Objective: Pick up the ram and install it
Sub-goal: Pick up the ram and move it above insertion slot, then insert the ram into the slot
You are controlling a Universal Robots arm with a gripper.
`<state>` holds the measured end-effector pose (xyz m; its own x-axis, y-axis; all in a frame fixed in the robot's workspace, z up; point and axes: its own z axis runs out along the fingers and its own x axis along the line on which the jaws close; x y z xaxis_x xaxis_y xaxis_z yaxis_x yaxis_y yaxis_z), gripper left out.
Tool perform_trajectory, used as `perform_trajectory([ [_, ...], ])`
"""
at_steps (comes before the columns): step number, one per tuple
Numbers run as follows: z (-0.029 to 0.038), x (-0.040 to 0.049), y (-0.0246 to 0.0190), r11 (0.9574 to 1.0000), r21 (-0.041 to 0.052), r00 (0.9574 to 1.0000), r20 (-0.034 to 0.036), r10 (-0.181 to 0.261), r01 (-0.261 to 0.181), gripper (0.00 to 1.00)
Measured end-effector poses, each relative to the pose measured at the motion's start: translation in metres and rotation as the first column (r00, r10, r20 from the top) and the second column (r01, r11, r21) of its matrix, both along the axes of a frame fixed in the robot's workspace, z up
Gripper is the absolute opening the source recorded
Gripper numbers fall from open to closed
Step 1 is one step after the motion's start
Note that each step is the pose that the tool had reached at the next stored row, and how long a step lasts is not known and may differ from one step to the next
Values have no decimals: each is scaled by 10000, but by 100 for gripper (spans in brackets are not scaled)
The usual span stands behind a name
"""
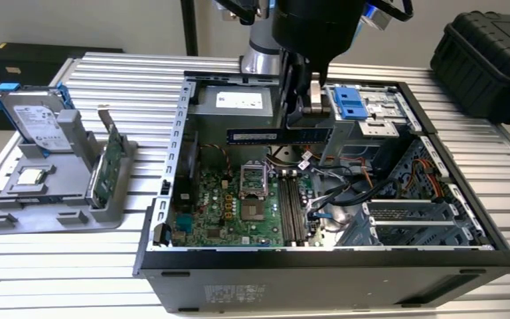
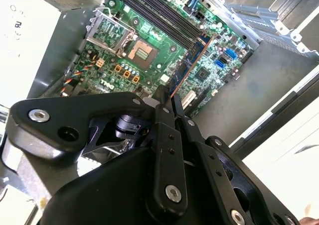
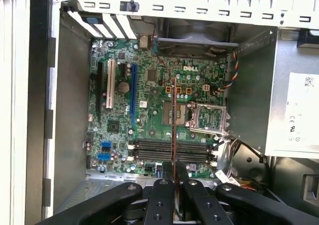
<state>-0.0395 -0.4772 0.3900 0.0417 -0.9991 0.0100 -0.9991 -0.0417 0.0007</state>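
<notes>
Exterior view: the ram (image 1: 259, 135) hangs level in the air above the open computer case (image 1: 326, 262), up near the case wall where the power supply (image 1: 237, 100) sits. It touches no part of the board. The gripper (image 1: 307, 126) comes straight down on it, jaws clamped on the ram near the middle of its length. The stick juts out about equally toward the exterior view's left and right.

Key relation: the stick's long axis runs left-right in the exterior view. The memory slots (image 1: 289, 206) on the motherboard (image 1: 224, 206) run from the power-supply wall toward the opposite wall. So the ram lies across the slots, not in line with them, and well above them. The first wrist view agrees: the ram shows edge-on as a thin line, crossing the slots at roughly a right angle. All slots look empty, so judged not yet installed, in carry above the board.

The open CPU socket (image 1: 252, 183) sits just beside the slots, below the stick's end at the exterior view's left. Loose cables (image 1: 344, 189) lie on the slots' other side.

Outside the case, at the slatted table's (image 1: 140, 73) left edge in the exterior view, a grey holder (image 1: 51, 216) carries a hard drive (image 1: 38, 123) and a green card (image 1: 111, 169).
</notes>
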Motion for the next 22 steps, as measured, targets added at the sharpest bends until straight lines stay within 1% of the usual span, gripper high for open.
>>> perform_trajectory([
  [15,-95,0,0,9980,2,9980,1,-631,631,0],
  [22,-111,0,0,9948,1,9948,0,-1018,1018,0],
])
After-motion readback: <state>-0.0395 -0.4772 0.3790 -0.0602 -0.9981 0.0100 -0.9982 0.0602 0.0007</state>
